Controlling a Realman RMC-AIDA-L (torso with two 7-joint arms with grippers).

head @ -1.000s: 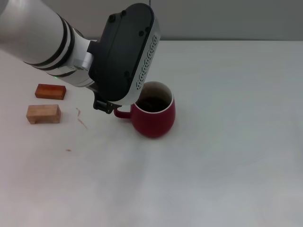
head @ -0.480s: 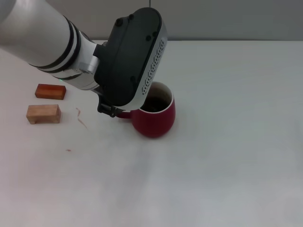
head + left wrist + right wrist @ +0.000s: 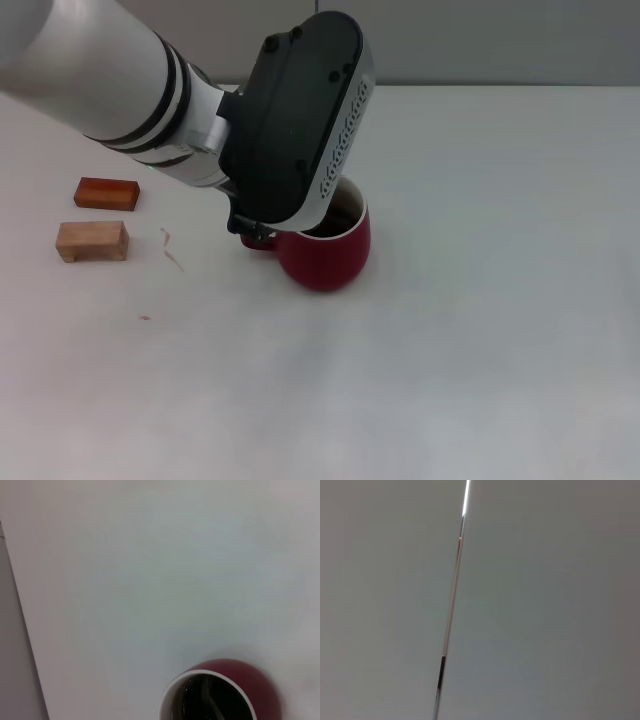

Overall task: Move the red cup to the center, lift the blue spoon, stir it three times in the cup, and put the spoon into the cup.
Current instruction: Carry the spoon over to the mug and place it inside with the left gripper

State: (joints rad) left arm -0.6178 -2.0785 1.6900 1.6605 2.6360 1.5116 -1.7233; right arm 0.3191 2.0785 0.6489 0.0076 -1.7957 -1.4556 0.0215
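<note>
The red cup (image 3: 332,256) stands upright on the white table (image 3: 480,300), near the middle, with its handle (image 3: 256,243) pointing to the left. My left gripper (image 3: 248,226) hangs right above the cup, and its black wrist body covers the cup's left rim. The left wrist view shows the red cup (image 3: 260,685) from above, with a pale rim and a dark inside that holds pale streaks. I cannot tell what the streaks are. The blue spoon is not to be seen on the table. My right gripper is out of view.
Two small wooden blocks lie at the left: a reddish one (image 3: 106,193) and a pale one (image 3: 92,241) in front of it. A few small red marks (image 3: 172,250) are on the table beside them. The right wrist view shows only a grey wall.
My left arm has moved to the right and now covers more of the cup's rim and handle. The cup has stayed in place.
</note>
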